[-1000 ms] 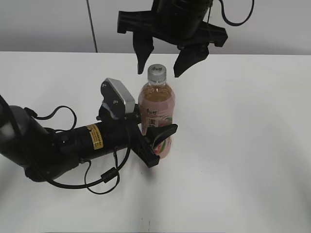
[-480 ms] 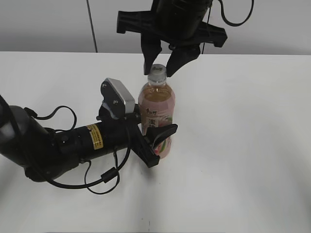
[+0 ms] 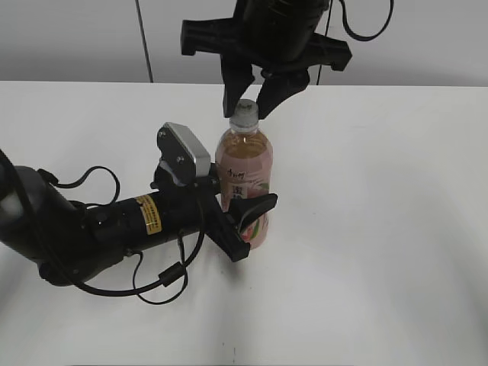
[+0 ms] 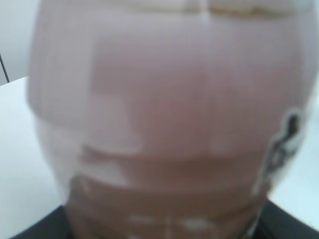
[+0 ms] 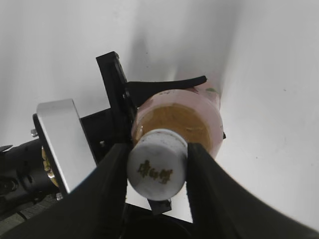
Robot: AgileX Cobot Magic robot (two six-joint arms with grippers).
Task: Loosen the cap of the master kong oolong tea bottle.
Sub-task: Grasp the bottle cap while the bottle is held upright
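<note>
The master kong oolong tea bottle (image 3: 245, 179) stands upright on the white table, with amber-pink tea and a pink label. My left gripper (image 3: 248, 221) is shut on the bottle's lower body from the left. The bottle fills the left wrist view (image 4: 169, 124), blurred. The white cap (image 3: 245, 113) sits on the neck. My right gripper (image 3: 246, 97) comes down from above and is shut on the cap, one finger on each side. In the right wrist view the cap (image 5: 157, 168) sits between the two black fingers of the right gripper (image 5: 158, 172).
The white table (image 3: 381, 229) stretches around the bottle. The left arm's body and cables (image 3: 91, 229) lie across the table's left side. A grey wall stands behind.
My right gripper's fingers closed from wide apart onto the cap. The left gripper and bottle stayed still.
</note>
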